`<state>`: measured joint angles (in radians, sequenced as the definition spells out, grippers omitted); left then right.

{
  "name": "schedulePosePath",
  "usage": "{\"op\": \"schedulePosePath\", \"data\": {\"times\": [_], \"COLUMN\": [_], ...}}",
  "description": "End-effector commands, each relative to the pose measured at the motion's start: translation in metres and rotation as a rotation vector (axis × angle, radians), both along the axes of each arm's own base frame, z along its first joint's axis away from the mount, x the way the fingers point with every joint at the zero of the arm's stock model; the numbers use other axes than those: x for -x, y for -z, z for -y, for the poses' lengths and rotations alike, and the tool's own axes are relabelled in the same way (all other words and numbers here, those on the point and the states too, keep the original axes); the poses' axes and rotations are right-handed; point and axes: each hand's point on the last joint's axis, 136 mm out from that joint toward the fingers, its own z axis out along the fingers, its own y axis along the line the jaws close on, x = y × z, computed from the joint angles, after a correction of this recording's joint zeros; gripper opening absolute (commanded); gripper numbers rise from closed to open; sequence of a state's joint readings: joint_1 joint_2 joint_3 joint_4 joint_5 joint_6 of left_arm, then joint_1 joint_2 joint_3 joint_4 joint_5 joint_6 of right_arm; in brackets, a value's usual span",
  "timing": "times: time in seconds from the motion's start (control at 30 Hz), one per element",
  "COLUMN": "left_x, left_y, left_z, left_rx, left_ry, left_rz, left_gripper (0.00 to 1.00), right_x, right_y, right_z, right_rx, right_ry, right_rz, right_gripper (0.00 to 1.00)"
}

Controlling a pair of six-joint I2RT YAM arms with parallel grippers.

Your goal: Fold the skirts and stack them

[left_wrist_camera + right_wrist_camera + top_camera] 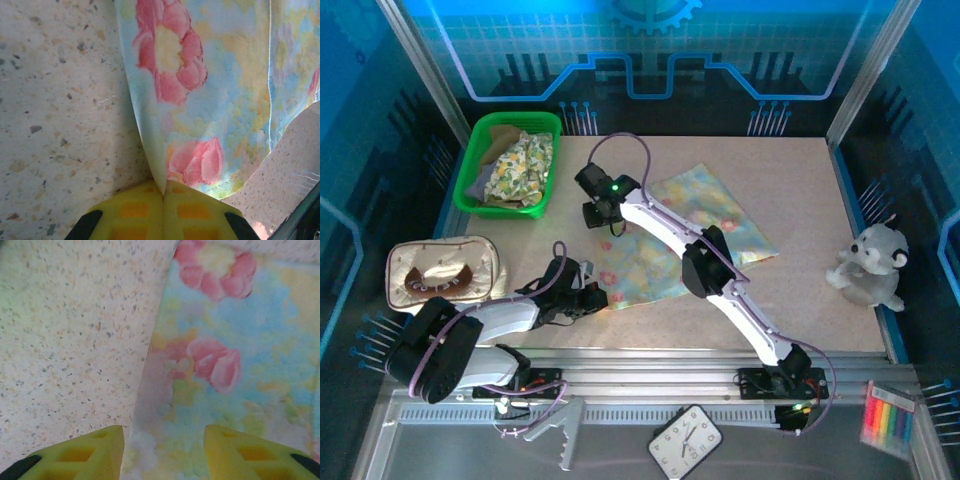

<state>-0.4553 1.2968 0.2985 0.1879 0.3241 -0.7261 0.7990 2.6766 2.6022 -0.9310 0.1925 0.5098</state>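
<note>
A pastel blue-and-yellow skirt with large pink flowers (725,208) lies spread on the speckled table. My left gripper (600,297) is at its near left corner, shut on the hem; in the left wrist view the skirt (215,100) is pinched between the yellow fingertips (163,192). My right gripper (603,225) hovers open over the skirt's far left edge (235,365), with its fingers (164,450) straddling that edge. In the green basket (480,165) at the back left sit a pale yellow small-print skirt (523,165), a lavender one (475,186) and an olive-tan one (502,133).
A beige brown-trimmed pouch (445,272) lies left of my left arm. A white plush toy (870,265) stands at the right edge. On the near metal ledge are a clock (685,440), coloured markers (886,418) and a grey clip (556,430).
</note>
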Motion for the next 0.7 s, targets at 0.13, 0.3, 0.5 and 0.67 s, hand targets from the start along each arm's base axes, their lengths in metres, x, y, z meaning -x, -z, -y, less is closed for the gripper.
{"op": "schedulePosePath", "data": {"times": [0.13, 0.3, 0.5, 0.67], "left_x": [0.007, 0.006, 0.005, 0.003], "left_y": [0.014, 0.013, 0.012, 0.007], "left_z": [-0.001, 0.001, 0.002, 0.003], "left_rx": [-0.010, -0.007, -0.005, -0.004], "left_ry": [0.014, 0.019, 0.020, 0.027], "left_rz": [-0.029, -0.030, -0.027, -0.018], "left_gripper": [0.00, 0.00, 0.00, 0.00], "right_x": [0.021, 0.026, 0.027, 0.024], "right_y": [0.032, 0.041, 0.056, 0.054], "right_z": [-0.016, -0.019, -0.014, -0.008], "right_rx": [0.005, 0.033, 0.093, 0.130], "right_ry": [-0.035, -0.054, -0.052, -0.055], "right_rz": [-0.070, -0.067, -0.056, -0.035], "right_gripper": [0.44, 0.42, 0.33, 0.18]}}
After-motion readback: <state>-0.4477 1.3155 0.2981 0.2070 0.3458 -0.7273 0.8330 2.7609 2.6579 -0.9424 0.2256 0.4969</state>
